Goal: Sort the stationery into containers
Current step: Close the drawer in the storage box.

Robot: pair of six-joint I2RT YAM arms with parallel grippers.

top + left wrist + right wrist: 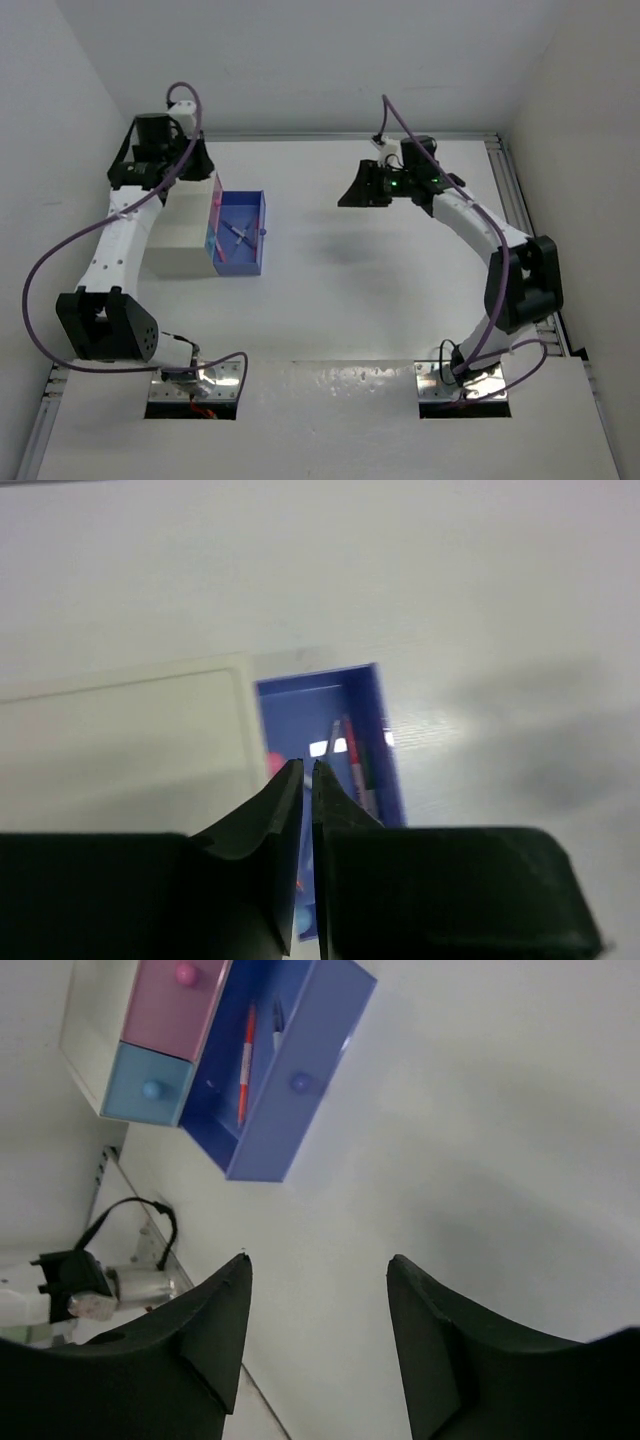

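Pens: a few thin pens (pixel 232 235) lie in the blue drawer (pixel 290 1110). From the top cam they look crossed and are too small to count.
Red-orange pen (pixel 245 1065): long and skinny like a stick, smooth, lying flat along the drawer.
White-and-dark pen (pixel 277 1022): thin too, just beside the red-orange one. Only part of it shows.
Where: the blue drawer sticks out of the white cabinet (pixel 180 245), on the L side of the table (pixel 400 300).
Blue drawer, look: box shape w/ flat thin walls and an open top. Shiny plastic, a bit see-thru, w/ a small round knob (pixel 300 1082) on the front.
Pink drawer (pixel 165 1015): pushed in, smooth pink front, round pink knob.
Light blue drawer (pixel 140 1100): right next to the pink one, pushed in, round blue knob.
White cabinet, look: block shape, flat smooth top, straight edges, looks hard.
Table, look: white, flat, a little shiny.
L gripper (pixel 308 768): up over the far end of the cabinet, w/ the blue drawer showing under it. Its black fingers are almost together, w/ only a thin slit left. Nothing seen in the slit.
R gripper (pixel 318 1260): over bare table, well apart from the blue drawer. Its black wedge fingers are spread wide, w/ nothing held.
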